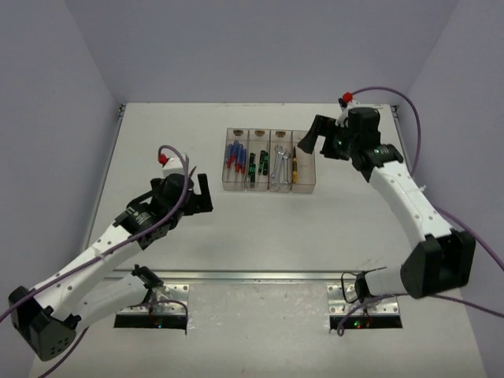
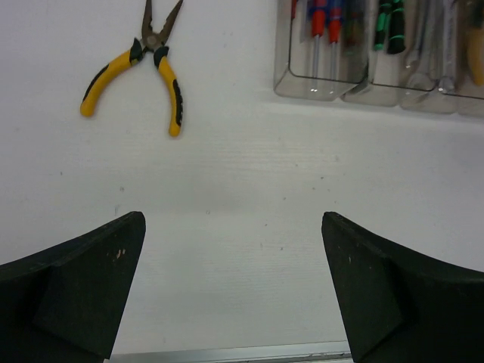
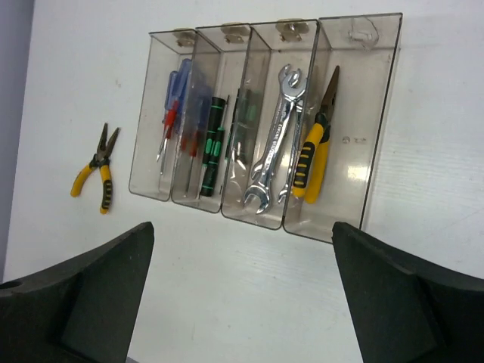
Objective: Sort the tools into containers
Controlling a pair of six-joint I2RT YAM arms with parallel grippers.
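The right claw (image 3: 242, 242) is hanging wide open and empty by the right end of the containers (image 3: 374, 91). That is probably because the yellow-handled pliers (image 3: 314, 155) are lying in the rightmost bin, nose pointing far, so nothing there is needing its grip. The left claw (image 2: 233, 227) is also gaping open, holding nothing. It is facing a second pair of pliers (image 2: 140, 68) lying handles-spread on the desk (image 2: 227, 174), left of the row and apart from it, and is likely lining up to collect it. Left to right, the bins are holding blue-handled screwdrivers (image 3: 172, 106), black-and-green screwdrivers (image 3: 213, 140), silver wrenches (image 3: 276, 144), then pliers; the loose pair should be joining those.
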